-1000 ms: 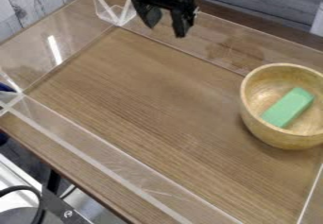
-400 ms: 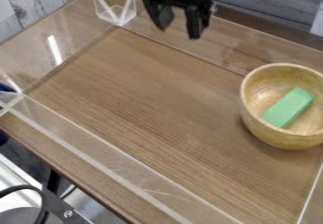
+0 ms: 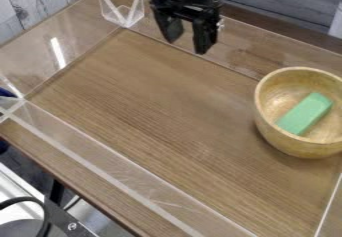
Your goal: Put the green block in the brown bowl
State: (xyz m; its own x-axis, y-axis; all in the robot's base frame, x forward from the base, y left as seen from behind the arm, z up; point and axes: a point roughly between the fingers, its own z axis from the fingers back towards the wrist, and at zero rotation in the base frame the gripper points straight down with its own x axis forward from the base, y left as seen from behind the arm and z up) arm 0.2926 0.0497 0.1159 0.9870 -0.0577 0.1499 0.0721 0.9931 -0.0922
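The green block point(image 3: 307, 113) lies tilted inside the brown bowl point(image 3: 271, 132), which sits at the right side of the wooden table. My gripper point(image 3: 185, 33) hangs over the far edge of the table, well to the left of the bowl, pointing down. Its two dark fingers stand apart with nothing between them.
Low clear plastic walls point(image 3: 80, 121) fence the wooden tabletop point(image 3: 147, 111) on the left, front and back. A folded clear plastic piece point(image 3: 120, 9) stands at the back left, close to the gripper. A dark cable loop point(image 3: 20, 216) sits below the front left corner.
The gripper shifted a little to the right along the far edge and came slightly lower. It stayed open. Block and bowl have not moved.
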